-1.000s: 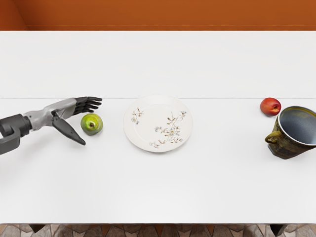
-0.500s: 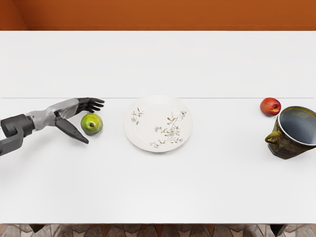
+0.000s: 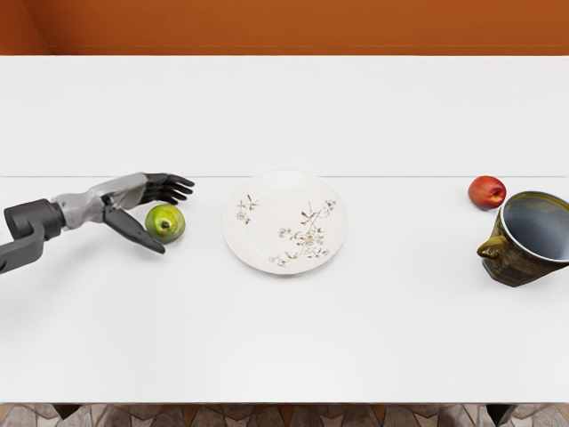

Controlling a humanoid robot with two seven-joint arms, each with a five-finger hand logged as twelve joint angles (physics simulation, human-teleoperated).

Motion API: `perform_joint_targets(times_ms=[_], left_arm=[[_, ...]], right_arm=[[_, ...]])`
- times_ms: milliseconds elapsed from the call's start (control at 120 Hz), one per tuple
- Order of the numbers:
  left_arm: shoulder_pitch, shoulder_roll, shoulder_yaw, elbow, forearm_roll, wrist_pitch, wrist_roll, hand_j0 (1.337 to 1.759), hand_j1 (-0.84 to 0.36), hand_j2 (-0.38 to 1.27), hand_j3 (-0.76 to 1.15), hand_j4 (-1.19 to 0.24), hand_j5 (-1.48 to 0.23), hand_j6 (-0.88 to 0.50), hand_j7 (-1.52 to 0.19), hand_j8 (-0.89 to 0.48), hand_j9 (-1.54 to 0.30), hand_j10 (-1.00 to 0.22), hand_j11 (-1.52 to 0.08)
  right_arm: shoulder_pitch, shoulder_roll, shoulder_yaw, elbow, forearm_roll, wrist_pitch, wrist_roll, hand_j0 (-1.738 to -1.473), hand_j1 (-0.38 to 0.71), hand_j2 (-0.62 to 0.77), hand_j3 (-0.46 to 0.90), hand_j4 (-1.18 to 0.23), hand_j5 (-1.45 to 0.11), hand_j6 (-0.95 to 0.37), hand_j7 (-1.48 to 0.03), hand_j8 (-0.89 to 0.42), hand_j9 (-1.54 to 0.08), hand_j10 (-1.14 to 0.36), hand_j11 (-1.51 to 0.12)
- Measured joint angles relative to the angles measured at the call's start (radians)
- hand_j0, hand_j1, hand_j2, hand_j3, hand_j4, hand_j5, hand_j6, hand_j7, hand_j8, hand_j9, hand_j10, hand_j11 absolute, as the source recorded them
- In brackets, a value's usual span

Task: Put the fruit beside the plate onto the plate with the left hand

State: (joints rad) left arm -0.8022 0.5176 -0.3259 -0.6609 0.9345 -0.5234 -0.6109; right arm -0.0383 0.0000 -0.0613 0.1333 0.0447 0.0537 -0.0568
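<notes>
A green pear (image 3: 166,222) lies on the white table just left of the floral white plate (image 3: 284,221). My left hand (image 3: 165,213) reaches in from the left edge, open around the pear. Its dark fingers (image 3: 172,186) stretch behind the fruit and its thumb (image 3: 138,233) runs along the front left side. Whether the hand touches the pear is unclear. The plate holds nothing.
A red apple-like fruit (image 3: 486,192) sits far right, beside a dark olive mug (image 3: 528,237) tilted at the right edge. An orange wall (image 3: 284,27) stands behind the table. The right arm is out of view.
The left hand has slid to the right, bringing fingers and thumb closer around the pear. The pear and plate have not moved.
</notes>
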Motion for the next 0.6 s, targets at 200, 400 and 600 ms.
perform_joint_targets(times_ms=[200, 400, 600], left_arm=[[-0.006, 0.001, 0.001, 0.000, -0.012, -0.051, 0.000, 1.658, 0.04, 0.06, 0.00, -0.27, -0.34, -0.27, -0.34, -0.27, -0.34, -0.23, -0.39], [-0.012, -0.001, 0.001, 0.001, -0.014, -0.059, 0.000, 1.658, 0.02, 0.06, 0.00, -0.28, -0.36, -0.28, -0.36, -0.28, -0.36, -0.27, -0.38], [-0.014, -0.007, 0.001, 0.001, -0.015, -0.061, 0.000, 1.658, -0.02, 0.07, 0.00, -0.31, -0.40, -0.32, -0.40, -0.32, -0.40, -0.31, -0.41]], right_arm=[[0.000, 0.000, 0.000, 0.000, 0.000, 0.000, 0.000, -1.658, -0.32, 0.00, 0.00, -0.02, -0.03, -0.02, -0.03, -0.02, -0.03, -0.02, -0.03], [0.000, 0.000, 0.000, 0.000, 0.000, 0.000, 0.000, -1.658, -0.32, 0.00, 0.00, -0.02, -0.03, -0.02, -0.03, -0.02, -0.03, -0.02, -0.03], [0.000, 0.000, 0.000, -0.001, 0.000, 0.000, 0.000, -1.658, -0.32, 0.00, 0.00, -0.02, -0.03, -0.02, -0.03, -0.02, -0.03, -0.02, -0.03]])
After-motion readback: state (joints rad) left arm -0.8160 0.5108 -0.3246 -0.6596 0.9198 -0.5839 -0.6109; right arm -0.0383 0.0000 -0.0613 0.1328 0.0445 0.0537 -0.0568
